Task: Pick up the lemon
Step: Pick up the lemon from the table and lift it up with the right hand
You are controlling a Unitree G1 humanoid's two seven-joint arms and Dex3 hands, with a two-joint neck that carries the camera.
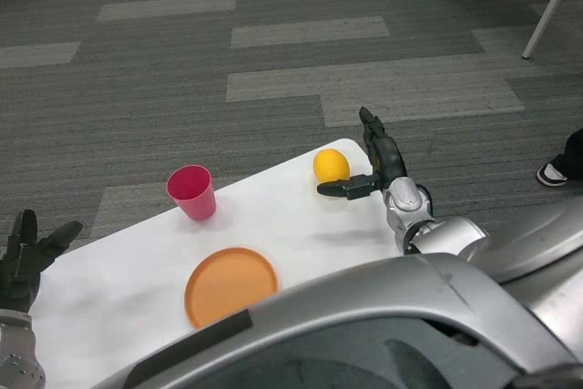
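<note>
Head view: lemon [331, 165] at far table [301, 216] corner. Right hand [372, 168] just beside it, fingers spread, nothing held. Left hand [27, 258] at near-left edge, open, empty. Pink cup [192, 192], orange plate [230, 285] mid-table.

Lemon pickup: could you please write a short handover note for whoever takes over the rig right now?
Right robot hand: open beside the lemon, one finger reaching under its near side, the others raised behind it; not gripping.
Left robot hand: open, empty, waiting at the table's left edge.
Lemon: on the table near the far corner, not lifted. A pink cup and orange plate stand apart from it.
Done: approach.
Left: close on the lemon, lift.
</note>
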